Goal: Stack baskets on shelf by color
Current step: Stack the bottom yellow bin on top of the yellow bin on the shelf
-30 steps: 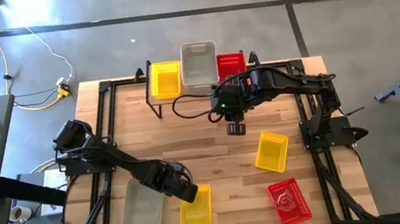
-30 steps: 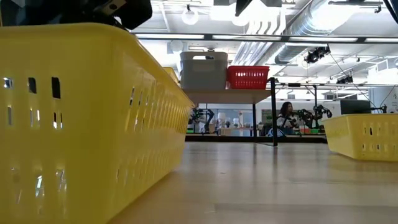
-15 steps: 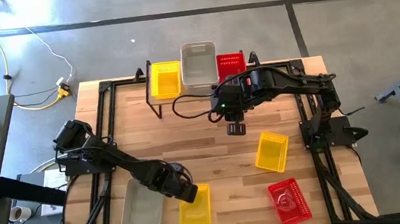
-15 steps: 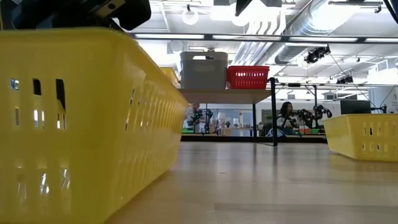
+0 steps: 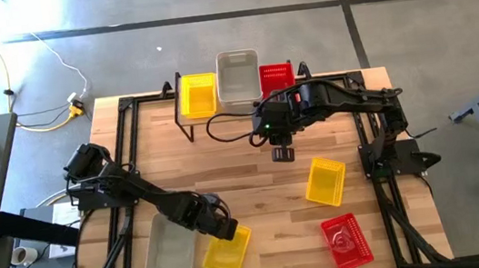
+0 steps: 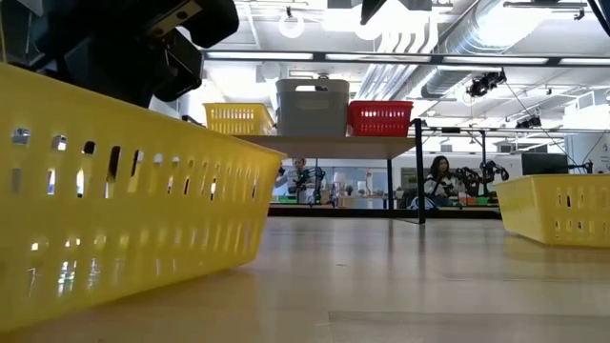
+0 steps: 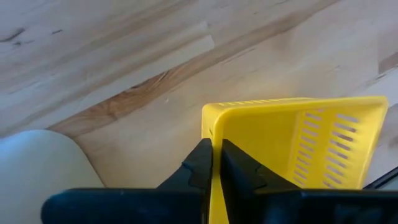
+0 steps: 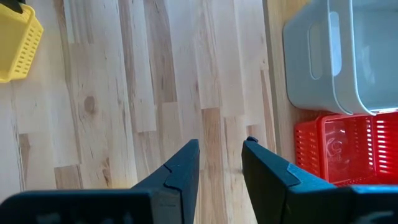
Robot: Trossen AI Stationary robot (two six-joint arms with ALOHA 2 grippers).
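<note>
I had the yellow basket by its rim and had to lift it gently.

Taking the shelf (image 5: 185, 122) as my landmark, the left gripper (image 7: 212, 163) was well in front of it, near the table's front edge, its fingers pinched tight on the rim of a yellow basket (image 5: 227, 253), which sat tilted, just beside a grey basket (image 5: 170, 246). I thought it best to lift slowly and keep the basket level, so the thin rim would not slip. The right gripper (image 8: 219, 163) hung just in front of the shelf, fingers apart, holding nothing. On the shelf sat yellow, grey and red baskets. The table (image 5: 255, 182) was light wood. Behind it, the room had bright ceiling lights (image 6: 291, 27) and a person (image 6: 440, 177) sitting far off.
</note>
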